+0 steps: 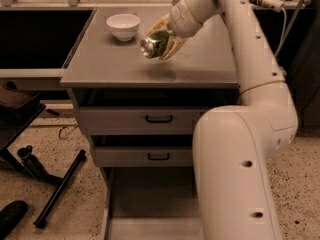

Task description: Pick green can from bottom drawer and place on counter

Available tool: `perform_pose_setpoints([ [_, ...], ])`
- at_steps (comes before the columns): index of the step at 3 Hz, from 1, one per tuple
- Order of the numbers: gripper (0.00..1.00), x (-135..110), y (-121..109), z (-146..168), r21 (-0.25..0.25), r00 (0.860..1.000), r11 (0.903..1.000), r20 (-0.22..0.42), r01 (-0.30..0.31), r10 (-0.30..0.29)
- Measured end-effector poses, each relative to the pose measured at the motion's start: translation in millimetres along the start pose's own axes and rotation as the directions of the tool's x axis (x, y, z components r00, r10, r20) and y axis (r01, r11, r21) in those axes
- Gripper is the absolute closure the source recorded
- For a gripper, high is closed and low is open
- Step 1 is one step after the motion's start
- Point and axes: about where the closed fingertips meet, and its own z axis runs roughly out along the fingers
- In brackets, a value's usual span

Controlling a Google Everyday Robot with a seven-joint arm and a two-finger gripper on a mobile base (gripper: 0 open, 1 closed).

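My gripper [161,41] is shut on the green can [154,43] and holds it tilted, silver end toward the camera, just above the middle of the grey counter [105,64]. The can's shadow falls on the counter below it. The bottom drawer [145,204] is pulled open beneath the cabinet, and its flat floor shows nothing on it. My arm partly hides the drawer's right side.
A white bowl [123,26] stands at the counter's back left. Two shallower drawers with black handles [159,118] sit partly open above the bottom drawer. Black bar and tools [55,189] lie on the speckled floor at left. Cables [280,4] hang at back right.
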Motion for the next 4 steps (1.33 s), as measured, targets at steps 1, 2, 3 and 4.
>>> perform_pose_setpoints([
  [1,1.00,18.5,8.1,39.1,-0.080,0.999,0.9963,-0.036,-0.030,0.028],
  [2,1.00,22.8,9.2,48.3,-0.110,0.998,0.9932,-0.053,-0.039,0.033],
  [3,0.84,22.4,9.2,47.9,-0.109,0.998,0.9933,-0.053,-0.038,0.033],
  [4,0.60,22.4,9.2,47.9,-0.109,0.998,0.9933,-0.053,-0.038,0.033],
])
